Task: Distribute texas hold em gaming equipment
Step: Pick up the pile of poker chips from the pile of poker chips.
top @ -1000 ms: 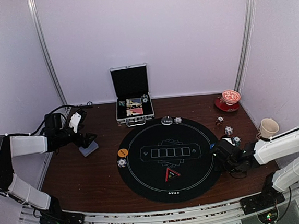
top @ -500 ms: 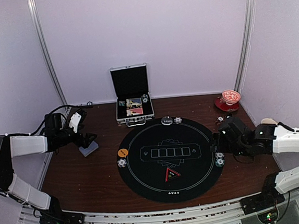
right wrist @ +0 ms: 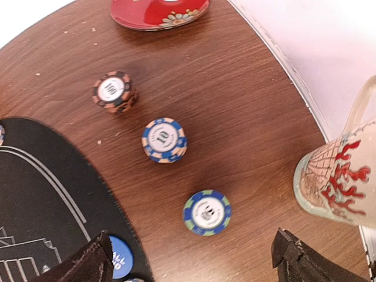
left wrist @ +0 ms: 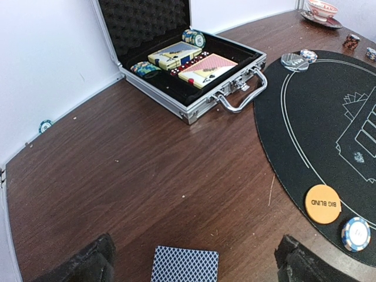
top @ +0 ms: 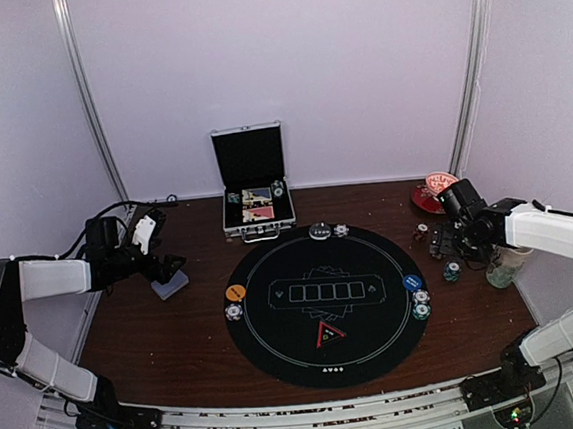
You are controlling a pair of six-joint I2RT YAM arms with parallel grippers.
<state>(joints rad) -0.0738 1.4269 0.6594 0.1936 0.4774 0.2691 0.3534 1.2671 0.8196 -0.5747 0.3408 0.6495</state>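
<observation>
My left gripper (left wrist: 191,269) stands open over a blue-backed deck of cards (left wrist: 184,264) lying on the wood between its fingers (left wrist: 88,265), untouched. In the top view the deck (top: 172,284) lies left of the black mat (top: 278,346). My right gripper (right wrist: 194,267) is open above three loose chip stacks: red-black (right wrist: 113,91), blue-white (right wrist: 164,139) and blue-green (right wrist: 207,212). It holds nothing. On the mat's right edge sit a blue button (top: 412,282) and two chips (top: 421,304). An orange button (left wrist: 322,204) and a chip (left wrist: 356,234) rest on its left edge.
The open silver case (top: 254,182) with card boxes and chips stands at the back. A clear disc (top: 319,231) and a chip (top: 340,230) sit at the mat's far edge. A red dish (right wrist: 158,10) and a patterned cup (right wrist: 341,182) stand near the right wall.
My right gripper opened at the mat's right edge, left chips there, then swung back and right over the loose chips on the wood. The left arm has not moved.
</observation>
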